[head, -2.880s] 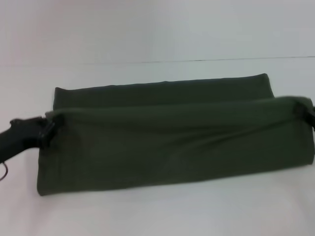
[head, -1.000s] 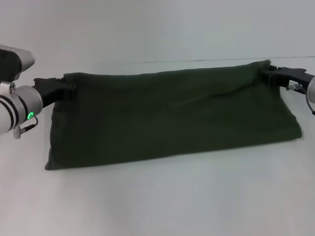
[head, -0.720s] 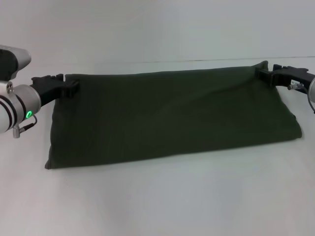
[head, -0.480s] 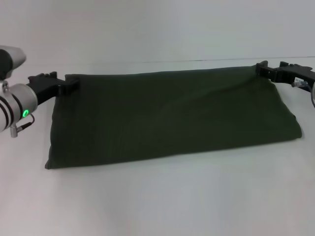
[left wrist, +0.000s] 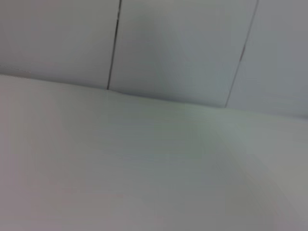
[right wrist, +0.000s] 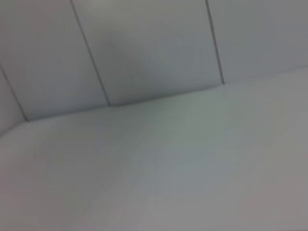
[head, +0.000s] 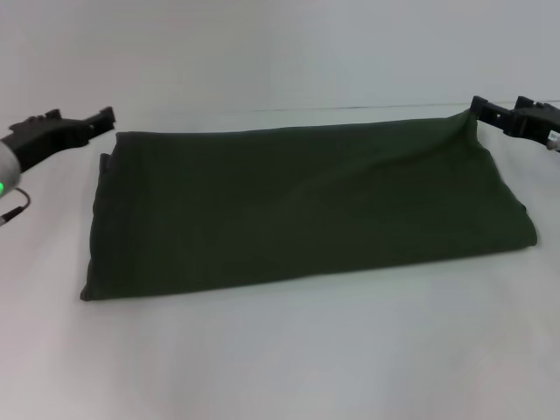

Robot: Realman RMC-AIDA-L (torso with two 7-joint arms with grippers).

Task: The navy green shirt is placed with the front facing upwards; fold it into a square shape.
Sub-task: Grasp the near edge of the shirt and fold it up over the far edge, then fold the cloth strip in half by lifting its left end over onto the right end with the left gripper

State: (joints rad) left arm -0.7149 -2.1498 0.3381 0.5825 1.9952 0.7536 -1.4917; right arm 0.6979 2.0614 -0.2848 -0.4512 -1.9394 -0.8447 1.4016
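the white table [head: 289, 359] lies bare nearest the robot. on it the shirt [head: 302, 210] rests as a long, flat, dark green band, folded lengthwise, its plain cloth facing up and no print showing. its near edge runs from a low corner on the robot's left side up toward a rounded corner on the right side.

the left gripper [head: 107, 117] sits just off the shirt's far left corner, slightly above and outside it. its 2 black fingers point inward toward the cloth and hold nothing; whether they are spread or pressed together cannot be told. a green light glows on the left arm at the frame's edge.

the right gripper [head: 477, 107] is at the shirt's far right corner. the cloth rises in a small peak up to its tip, but the gripper is open and does not pinch the corner.

beyond both grippers stands a pale panelled wall [left wrist: 183, 43]. the 2 wrist views show only table top and wall [right wrist: 154, 48].
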